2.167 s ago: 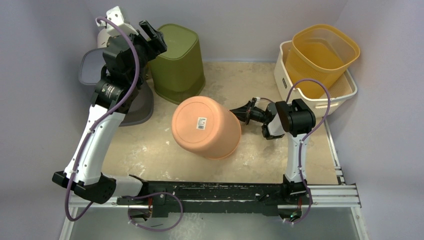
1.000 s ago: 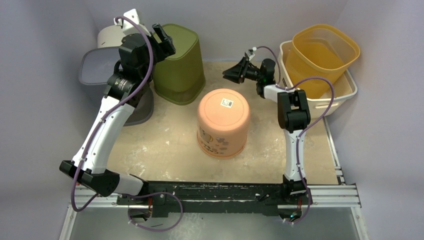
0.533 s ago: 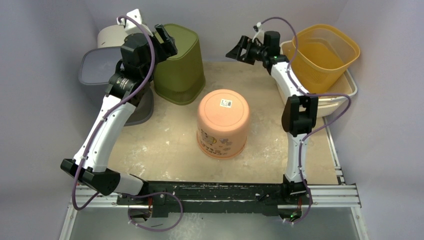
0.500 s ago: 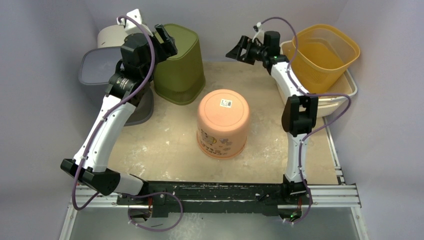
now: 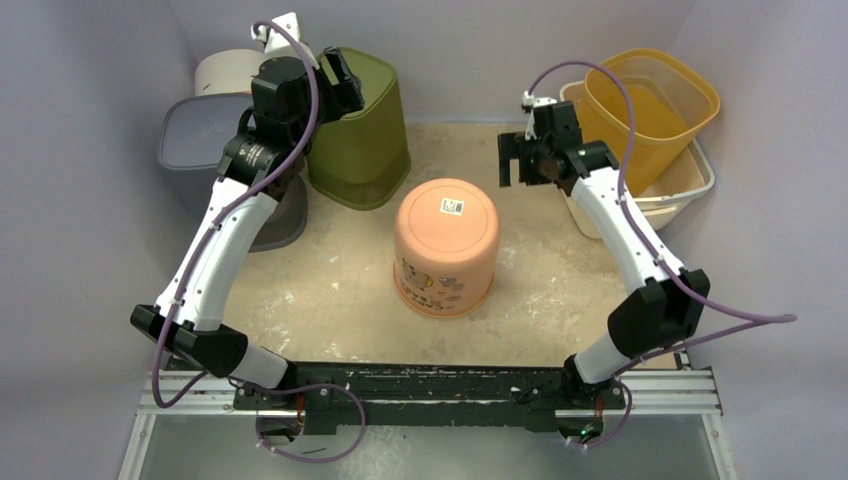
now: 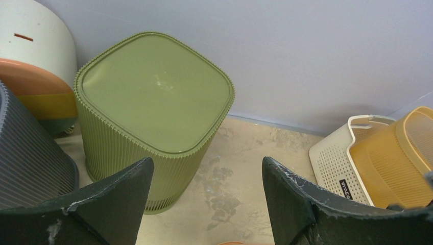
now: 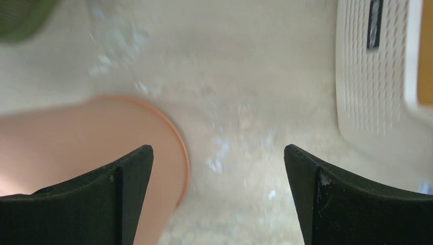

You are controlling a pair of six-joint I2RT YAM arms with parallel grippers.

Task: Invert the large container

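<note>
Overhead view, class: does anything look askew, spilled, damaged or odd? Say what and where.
The peach bin stands mouth-down mid-table, sticker on its upturned base. The yellow tub sits tilted inside the white basket. Nothing spilled or broken shows.

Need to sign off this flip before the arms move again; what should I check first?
1. Peach container base up, mouth down on the table: ok.
2. Its rim seated flat all round: cannot tell, the far side is hidden.
3. Right gripper open and empty: ok.
4. Right gripper apart from the container: ok.
5. Left gripper open and empty, above the green bin without touching it: ok.
</note>
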